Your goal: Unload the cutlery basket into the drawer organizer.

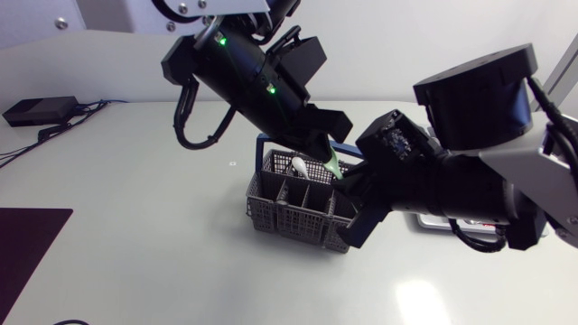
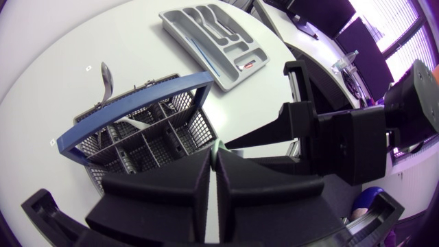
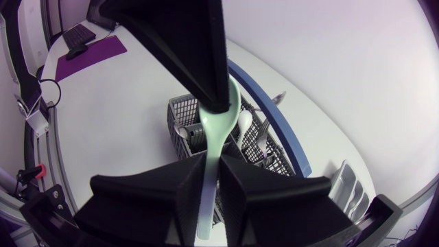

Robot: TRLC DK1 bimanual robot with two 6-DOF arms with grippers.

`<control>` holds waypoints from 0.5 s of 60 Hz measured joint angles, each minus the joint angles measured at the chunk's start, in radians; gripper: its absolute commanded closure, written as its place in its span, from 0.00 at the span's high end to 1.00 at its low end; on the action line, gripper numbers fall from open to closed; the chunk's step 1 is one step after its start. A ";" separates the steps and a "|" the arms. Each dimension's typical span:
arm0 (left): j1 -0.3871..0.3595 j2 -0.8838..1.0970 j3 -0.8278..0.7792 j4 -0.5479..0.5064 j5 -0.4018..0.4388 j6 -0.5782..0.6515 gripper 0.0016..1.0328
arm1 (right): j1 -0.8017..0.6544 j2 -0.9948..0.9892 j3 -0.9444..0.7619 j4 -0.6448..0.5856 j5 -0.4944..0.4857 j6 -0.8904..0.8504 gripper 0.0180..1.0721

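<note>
A pale green spoon [image 1: 335, 165] hangs over the grey cutlery basket [image 1: 271, 217], held at both ends. My left gripper [image 1: 327, 155] comes down from the far left and is shut on the spoon's upper end [image 2: 218, 147]. My right gripper [image 3: 212, 161] reaches in from the right, and both its fingers press the spoon's handle [image 3: 209, 189] below the bowl [image 3: 223, 123]. The basket [image 2: 103, 147] has a blue handle [image 2: 137, 103], and a white spoon [image 3: 243, 122] and forks [image 3: 264, 140] stand in it. The white drawer organizer [image 2: 248, 53] lies to the right of the basket with some cutlery in it.
A metal spoon [image 2: 105, 74] stands in the basket. A black box with cables [image 1: 36, 110] sits at the table's far left. A dark mat [image 1: 23, 239] lies at the near left edge.
</note>
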 measured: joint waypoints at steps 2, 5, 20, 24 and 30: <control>0.002 0.000 0.000 -0.001 0.000 0.000 0.04 | 0.001 0.000 0.000 0.000 0.003 -0.001 0.11; 0.003 0.000 0.000 -0.003 0.001 0.000 0.06 | 0.002 0.000 0.000 0.000 0.011 -0.002 0.11; 0.004 0.000 0.001 -0.008 0.004 0.000 0.43 | 0.005 -0.005 0.000 -0.009 0.009 -0.020 0.10; 0.006 0.000 0.010 -0.007 0.004 0.000 0.66 | 0.007 -0.013 0.000 -0.014 0.002 -0.026 0.10; 0.029 -0.004 0.038 0.008 0.004 -0.003 0.80 | 0.007 -0.037 -0.005 -0.023 -0.016 -0.032 0.10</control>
